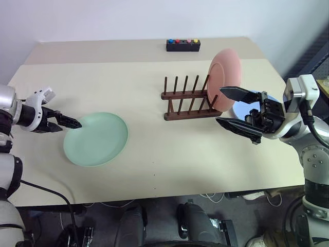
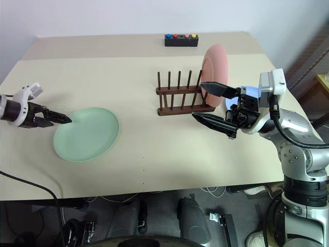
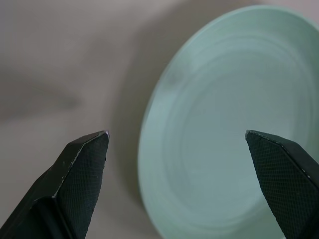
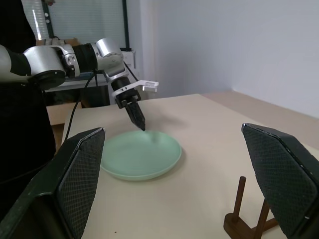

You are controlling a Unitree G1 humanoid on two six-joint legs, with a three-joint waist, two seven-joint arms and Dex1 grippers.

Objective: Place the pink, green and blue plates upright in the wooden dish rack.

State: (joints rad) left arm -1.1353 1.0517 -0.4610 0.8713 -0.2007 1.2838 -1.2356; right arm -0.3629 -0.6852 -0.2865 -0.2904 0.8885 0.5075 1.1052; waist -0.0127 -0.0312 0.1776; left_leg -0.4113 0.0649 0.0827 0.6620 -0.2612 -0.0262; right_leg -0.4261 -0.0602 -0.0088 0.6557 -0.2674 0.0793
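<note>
The pink plate (image 1: 225,78) is standing upright in the wooden dish rack (image 1: 188,98); the green plate (image 1: 95,138) is lying flat on the tabletop (image 1: 154,164). Left gripper (image 1: 73,123) (jaws spread) is hovering at its rim; right gripper (image 1: 230,107) is hanging beside the rack, jaws spread too.

We see a broad table (image 1: 154,154) with a pale beige top, its surface made of two sections that meet at a faint seam running across near the far end. Behind it rises a plain white wall (image 1: 154,18), evenly lit, with soft shadows falling on the tabletop. A small black box (image 1: 183,45) with coloured buttons sits near the far edge. Below the near edge we make out a dark floor with cables (image 1: 51,198) trailing across it. In the right wrist view, a bright window (image 4: 84,20) with a dark frame stands beyond the table's end, beside another white wall.
</note>
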